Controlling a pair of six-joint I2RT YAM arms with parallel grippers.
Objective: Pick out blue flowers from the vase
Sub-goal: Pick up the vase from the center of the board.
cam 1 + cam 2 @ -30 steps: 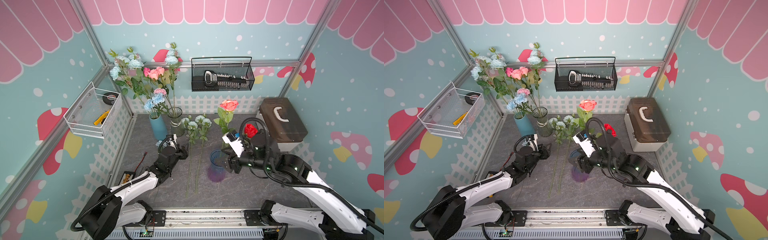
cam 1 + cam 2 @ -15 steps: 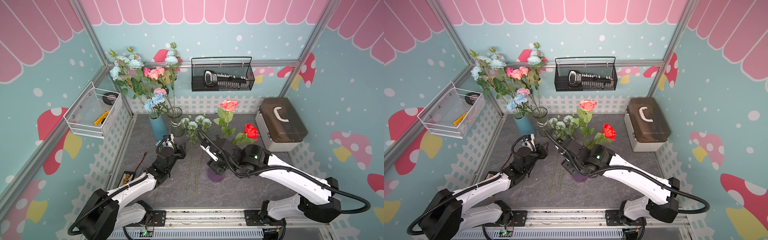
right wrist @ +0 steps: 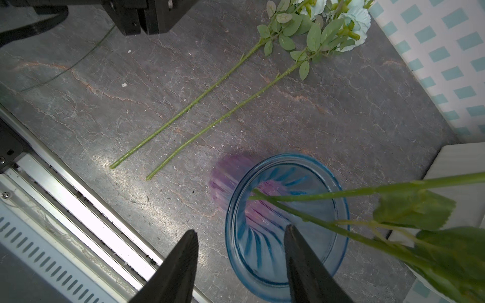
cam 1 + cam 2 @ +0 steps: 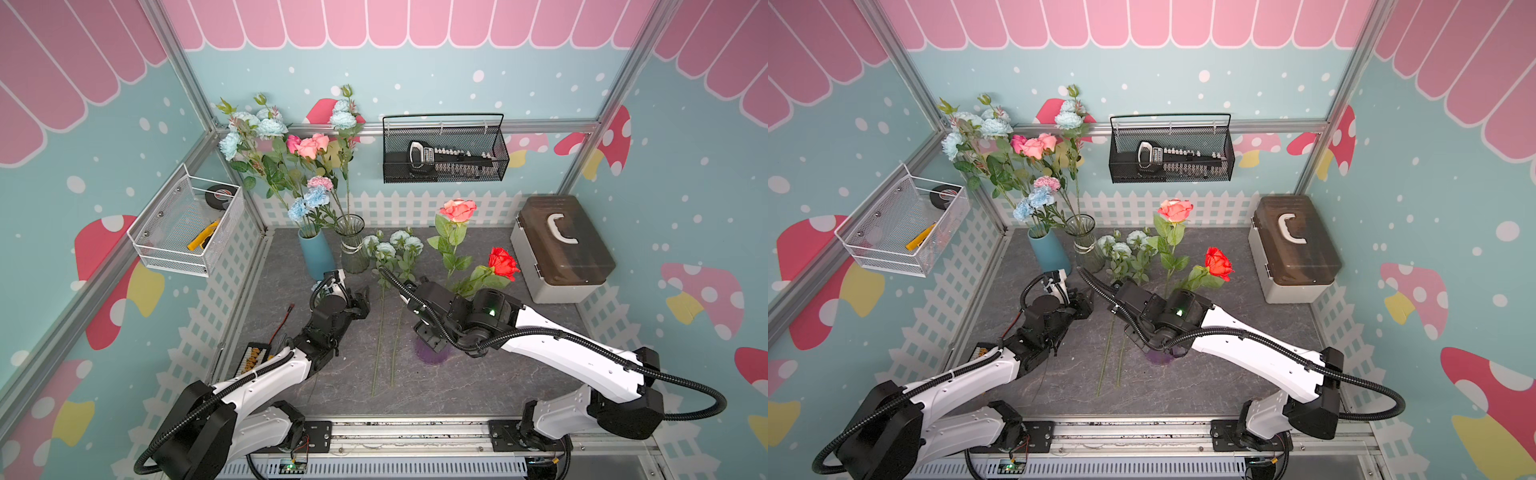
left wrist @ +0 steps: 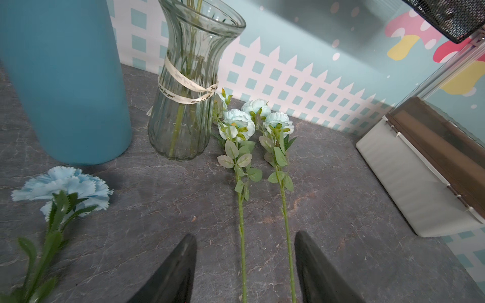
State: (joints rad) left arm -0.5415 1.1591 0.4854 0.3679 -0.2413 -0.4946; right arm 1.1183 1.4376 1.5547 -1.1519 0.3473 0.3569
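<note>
two blue flowers (image 4: 385,250) lie side by side at the middle of the table (image 4: 498,374), heads toward 12 o'clock and cut ends toward 6 o'clock, exactly where they lay a second ago. a blue carnation (image 5: 63,183) lies flat at their 9 o'clock, in front of the teal vase (image 4: 318,257). more blue blooms (image 4: 266,126) still stand on tall stems at 11 o'clock; which of the two vases there holds them i cannot tell, the glass vase (image 4: 351,245) touching or just beside the teal one. the left gripper (image 5: 244,234) has barely moved. it sits low at 9 o'clock of the lying stems, claw parted wide and holding nothing, with both stems showing between its fingers in the left wrist view but lying on the table beyond them. the right arm has changed most. a second ago its wrist sat up under the red rose (image 4: 503,262); half a second ago it had swung toward 9 o'clock and it remains there now. the right gripper (image 3: 241,229) points down over the blue-and-purple vase (image 3: 338,210), claw apart and empty, one finger over the vase mouth and the other outside the rim. whether either touches the glass i cannot tell. the red rose and the coral rose (image 4: 457,210) stand in that vase, unmoved, just at 3 o'clock of the stems. the toolbox (image 4: 561,249) sits at 2 o'clock.
</note>
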